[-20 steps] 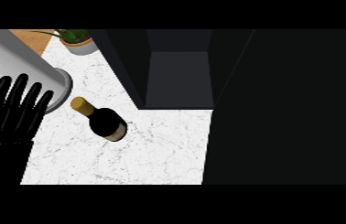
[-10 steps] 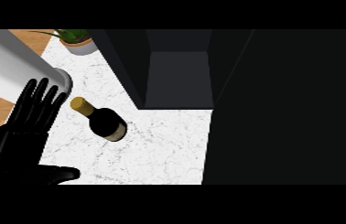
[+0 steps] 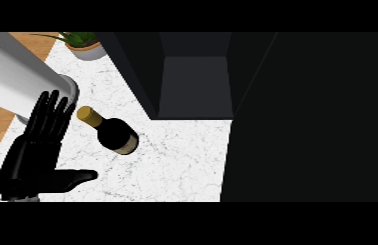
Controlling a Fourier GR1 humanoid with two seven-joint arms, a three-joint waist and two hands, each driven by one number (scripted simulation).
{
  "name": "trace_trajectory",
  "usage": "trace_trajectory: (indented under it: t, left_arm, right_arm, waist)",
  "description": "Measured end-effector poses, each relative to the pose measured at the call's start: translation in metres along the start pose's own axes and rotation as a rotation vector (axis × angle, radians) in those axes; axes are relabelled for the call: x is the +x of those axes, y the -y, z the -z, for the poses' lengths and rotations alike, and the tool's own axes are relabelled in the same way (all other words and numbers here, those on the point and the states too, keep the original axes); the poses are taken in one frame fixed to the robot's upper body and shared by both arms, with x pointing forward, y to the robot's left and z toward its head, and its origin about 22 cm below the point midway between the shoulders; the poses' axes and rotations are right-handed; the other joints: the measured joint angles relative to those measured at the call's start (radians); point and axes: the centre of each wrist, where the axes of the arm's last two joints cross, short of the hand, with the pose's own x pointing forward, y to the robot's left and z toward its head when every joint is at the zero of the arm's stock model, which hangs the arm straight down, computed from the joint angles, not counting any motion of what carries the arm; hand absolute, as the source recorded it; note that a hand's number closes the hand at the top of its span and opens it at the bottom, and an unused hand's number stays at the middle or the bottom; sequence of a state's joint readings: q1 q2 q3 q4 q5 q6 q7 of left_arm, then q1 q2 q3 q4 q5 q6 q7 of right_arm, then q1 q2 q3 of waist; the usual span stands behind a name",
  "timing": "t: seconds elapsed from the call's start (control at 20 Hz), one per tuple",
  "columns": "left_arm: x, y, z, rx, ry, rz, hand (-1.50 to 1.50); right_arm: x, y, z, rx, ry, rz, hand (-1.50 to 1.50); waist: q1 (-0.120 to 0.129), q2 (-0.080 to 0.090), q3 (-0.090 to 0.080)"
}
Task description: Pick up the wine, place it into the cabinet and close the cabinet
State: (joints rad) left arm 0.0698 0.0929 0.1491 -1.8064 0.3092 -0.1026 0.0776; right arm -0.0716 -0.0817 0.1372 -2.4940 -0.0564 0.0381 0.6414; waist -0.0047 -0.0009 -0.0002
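Note:
The wine bottle (image 3: 112, 132) stands upright on the white marble counter (image 3: 173, 164), dark glass with a tan cork end pointing up-left. My left hand (image 3: 33, 156) is just left of it, fingers straight and pointing up, thumb stretched right below the bottle. A small gap separates the hand from the bottle. The dark cabinet (image 3: 196, 86) stands open behind the bottle, its grey inside showing. The right hand is out of view.
A large grey cylinder (image 3: 26, 86) lies at the upper left, right behind my fingertips. A potted plant (image 3: 83, 43) stands at the back left beside a wooden surface. A broad black panel (image 3: 303, 119) fills the right side.
My left hand has moved right and up, closer to the bottle, and its thumb now sticks out. The bottle has not moved.

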Motion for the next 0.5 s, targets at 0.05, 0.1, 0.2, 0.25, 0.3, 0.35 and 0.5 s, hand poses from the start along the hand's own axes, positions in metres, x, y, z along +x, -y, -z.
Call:
trace_trajectory:
  t: [0.05, 0.1, 0.2, 0.25, 0.3, 0.35, 0.5]
  left_arm:
    - [-0.004, -0.001, 0.001, 0.002, -0.001, 0.000, -1.50]
    - [-0.010, -0.006, 0.003, 0.004, -0.004, -0.004, -1.50]
    - [-0.015, -0.014, 0.002, 0.006, -0.007, -0.005, -1.50]
    - [-0.020, -0.016, 0.003, 0.008, -0.010, -0.001, -1.50]
    - [-0.025, -0.017, 0.004, 0.011, -0.015, -0.004, -1.50]
    - [-0.030, -0.019, 0.008, 0.011, -0.017, -0.004, -1.50]
    - [-0.042, -0.022, 0.010, 0.005, -0.029, 0.000, -1.50]
  right_arm:
    - [0.000, 0.002, 0.000, -0.004, -0.003, -0.010, -1.50]
    - [0.000, 0.002, 0.000, 0.001, -0.002, -0.015, -1.50]
    - [0.000, 0.003, -0.001, 0.000, -0.004, -0.023, -1.50]
    - [0.001, 0.003, -0.001, 0.000, -0.007, -0.020, -1.50]
    - [0.001, 0.004, -0.001, -0.006, -0.009, -0.021, -1.50]
    - [0.001, 0.004, -0.001, -0.008, -0.006, -0.020, -1.50]
    - [0.005, 0.007, 0.002, -0.020, -0.001, -0.029, -1.50]
  waist:
    - [0.000, 0.000, 0.000]
    - [0.000, 0.000, 0.000]
    - [0.000, 0.000, 0.000]
    - [-0.001, 0.000, 0.000]
    - [-0.001, 0.000, 0.000]
    - [-0.002, 0.000, 0.000]
    - [-0.001, 0.000, 0.000]
